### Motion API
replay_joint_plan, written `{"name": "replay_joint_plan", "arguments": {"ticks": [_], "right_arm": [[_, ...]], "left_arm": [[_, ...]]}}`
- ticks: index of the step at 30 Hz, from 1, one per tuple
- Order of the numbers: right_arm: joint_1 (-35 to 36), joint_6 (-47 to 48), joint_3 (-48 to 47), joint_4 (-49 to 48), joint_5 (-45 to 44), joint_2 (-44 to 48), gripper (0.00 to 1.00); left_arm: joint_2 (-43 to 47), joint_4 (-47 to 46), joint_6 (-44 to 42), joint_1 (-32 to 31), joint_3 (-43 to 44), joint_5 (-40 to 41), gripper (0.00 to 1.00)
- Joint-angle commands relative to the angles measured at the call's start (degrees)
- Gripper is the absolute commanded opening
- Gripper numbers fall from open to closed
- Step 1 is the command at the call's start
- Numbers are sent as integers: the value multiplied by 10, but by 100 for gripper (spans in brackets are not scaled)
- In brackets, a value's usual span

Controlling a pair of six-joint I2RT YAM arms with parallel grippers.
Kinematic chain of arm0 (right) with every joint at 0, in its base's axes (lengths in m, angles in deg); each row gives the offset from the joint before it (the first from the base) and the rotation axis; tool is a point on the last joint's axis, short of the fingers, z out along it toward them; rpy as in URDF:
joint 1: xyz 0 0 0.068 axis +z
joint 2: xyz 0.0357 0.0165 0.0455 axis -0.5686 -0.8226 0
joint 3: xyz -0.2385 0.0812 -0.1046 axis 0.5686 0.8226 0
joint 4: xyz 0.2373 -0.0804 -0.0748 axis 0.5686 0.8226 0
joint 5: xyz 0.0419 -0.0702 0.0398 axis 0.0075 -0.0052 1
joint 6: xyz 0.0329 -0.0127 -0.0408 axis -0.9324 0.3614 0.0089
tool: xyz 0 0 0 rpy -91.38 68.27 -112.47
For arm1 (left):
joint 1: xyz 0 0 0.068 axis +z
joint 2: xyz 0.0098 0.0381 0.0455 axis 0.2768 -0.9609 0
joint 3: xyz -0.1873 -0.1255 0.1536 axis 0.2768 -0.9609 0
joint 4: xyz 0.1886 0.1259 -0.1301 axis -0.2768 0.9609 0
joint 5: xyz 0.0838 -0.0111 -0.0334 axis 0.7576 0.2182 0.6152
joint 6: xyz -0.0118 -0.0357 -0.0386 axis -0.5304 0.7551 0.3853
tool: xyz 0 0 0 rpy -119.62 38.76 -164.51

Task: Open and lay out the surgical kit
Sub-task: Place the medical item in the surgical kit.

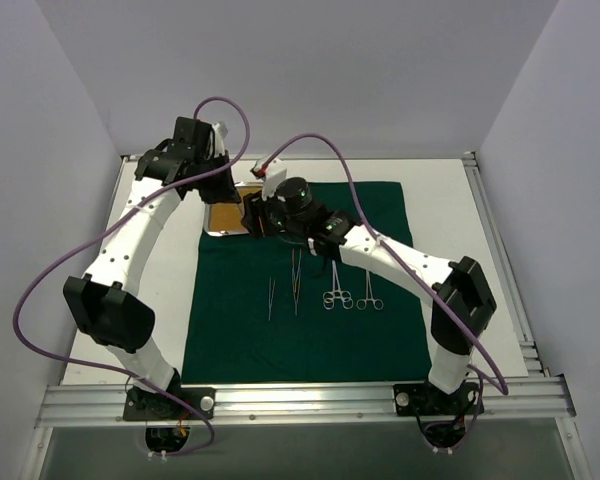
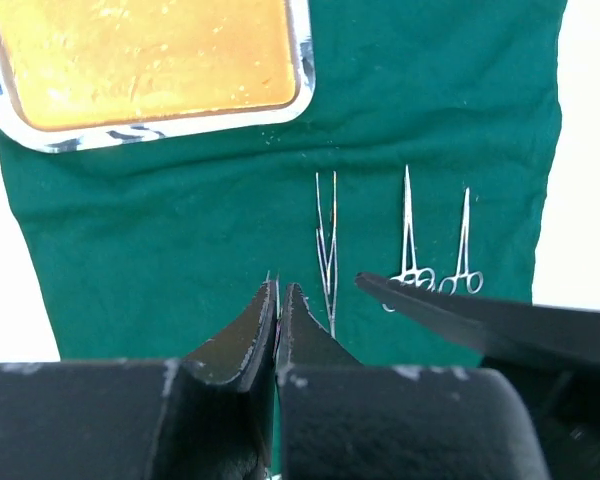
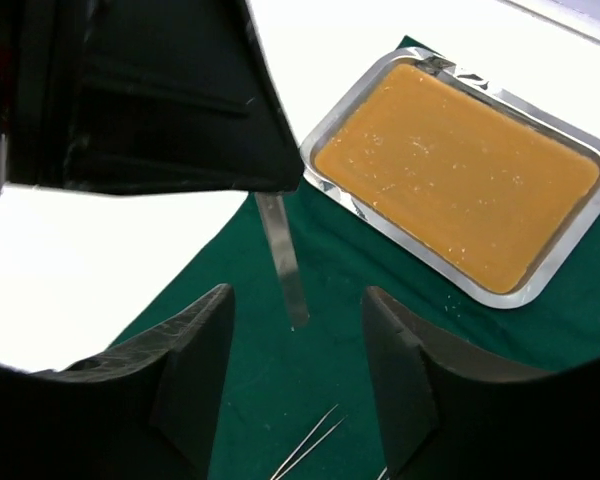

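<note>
left gripper [image 2: 278,292] pinched shut, right gripper [image 3: 298,305] seemingly half open.

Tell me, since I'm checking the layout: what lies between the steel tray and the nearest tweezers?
Only bare green cloth lies between the tray and the tweezers; the left wrist view shows it.

Bright even light, faint shadows, glare on tray [image 2: 160,130]

One dark green cloth [image 2: 180,230], one steel tray [image 2: 302,50] — and on the cloth, two ring-handled clamps [image 2: 410,235] and two thin tweezers [image 2: 327,240].
</note>
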Motion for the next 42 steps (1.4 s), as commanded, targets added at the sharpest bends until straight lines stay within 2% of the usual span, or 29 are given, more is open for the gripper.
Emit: {"name": "replay_joint_plan", "arguments": {"ticks": [1,3,9,10,20,22,28,29,30,31,36,37,39,40,42], "right_arm": [[44,16,8,-59,-79,14,50],[60,27,16,-61,-137,11,52],[86,27,-15,-53,-218,-27,52],[88,24,-26,-33,-251,-44,49],[101,49,-53,-31,-321,-85,34],[107,54,-56,-35,-333,-90,28],[128,94,-107,-12,-380,-128,23],[130,96,-116,-9,-384,-132,20],[131,96,-117,-4,-388,-136,5],[132,96,-118,-4,-389,-137,0],[125,77,-104,-11,-370,-125,0],[122,72,-100,-11,-362,-120,0],[106,46,-90,-12,-326,-113,0],[100,38,-76,-14,-310,-106,0],[82,13,-57,-29,-265,-88,0]], "left_arm": [[4,13,61,5,33,26,2],[-3,20,75,8,37,35,2],[-13,29,111,12,41,33,2],[-13,29,115,12,37,30,2],[-7,33,128,15,21,8,2],[-7,33,128,15,19,8,2],[-13,30,135,15,11,0,2],[-14,28,136,15,12,-4,2],[-14,28,135,15,12,-6,2],[-14,28,134,15,12,-7,2],[-9,4,113,20,-2,-38,2],[-10,-1,96,22,-4,-39,5],[-11,-4,84,26,-8,-37,20],[-11,-6,77,30,-10,-43,39],[-7,-8,67,35,-13,-48,55]]}}
